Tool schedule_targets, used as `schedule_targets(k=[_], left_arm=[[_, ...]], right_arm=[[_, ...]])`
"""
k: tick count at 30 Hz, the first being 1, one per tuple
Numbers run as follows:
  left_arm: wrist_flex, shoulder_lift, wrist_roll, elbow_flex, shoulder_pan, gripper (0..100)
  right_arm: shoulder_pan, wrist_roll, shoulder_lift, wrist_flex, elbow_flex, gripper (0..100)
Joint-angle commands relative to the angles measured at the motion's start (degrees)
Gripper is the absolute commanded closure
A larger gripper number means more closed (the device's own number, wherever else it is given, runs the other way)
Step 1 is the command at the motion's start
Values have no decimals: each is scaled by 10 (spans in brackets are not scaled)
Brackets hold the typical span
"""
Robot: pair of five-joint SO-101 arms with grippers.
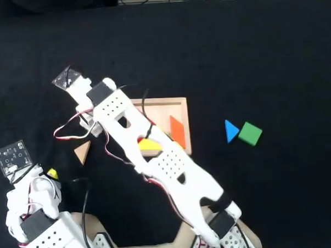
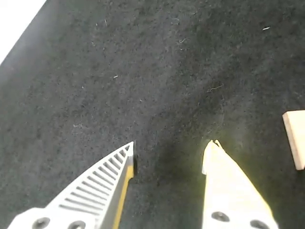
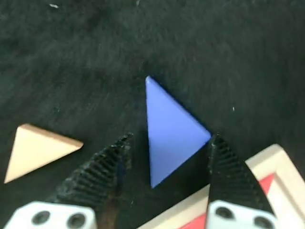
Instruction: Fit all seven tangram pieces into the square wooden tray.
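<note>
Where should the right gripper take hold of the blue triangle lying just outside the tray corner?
From straight above, since the blue triangle lies flat on the cloth. Probably pinch its long straight edge against the opposite corner: the right gripper is open and straddles it that way, and no two edges are parallel.

Right arm (image 1: 167,162) is sprawled across the wooden tray (image 1: 164,101), covering most of it. Far side's open cloth (image 1: 206,45); blue triangle (image 1: 230,130) and green square (image 1: 250,134) sit off right.
</note>
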State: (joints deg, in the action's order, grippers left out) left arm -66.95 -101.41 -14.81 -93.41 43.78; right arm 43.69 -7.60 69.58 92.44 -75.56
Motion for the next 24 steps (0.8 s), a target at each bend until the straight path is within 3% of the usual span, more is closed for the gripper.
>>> schedule_targets(k=[1, 9, 24], left_arm=[[9, -3, 4, 4, 5, 762], [9, -3, 4, 4, 4, 762], [8, -3, 3, 4, 4, 763]], right_arm=[[-13, -7, 24, 8, -94, 748], [-16, -47, 50, 15, -132, 750], [-3, -53, 78, 27, -132, 751]])
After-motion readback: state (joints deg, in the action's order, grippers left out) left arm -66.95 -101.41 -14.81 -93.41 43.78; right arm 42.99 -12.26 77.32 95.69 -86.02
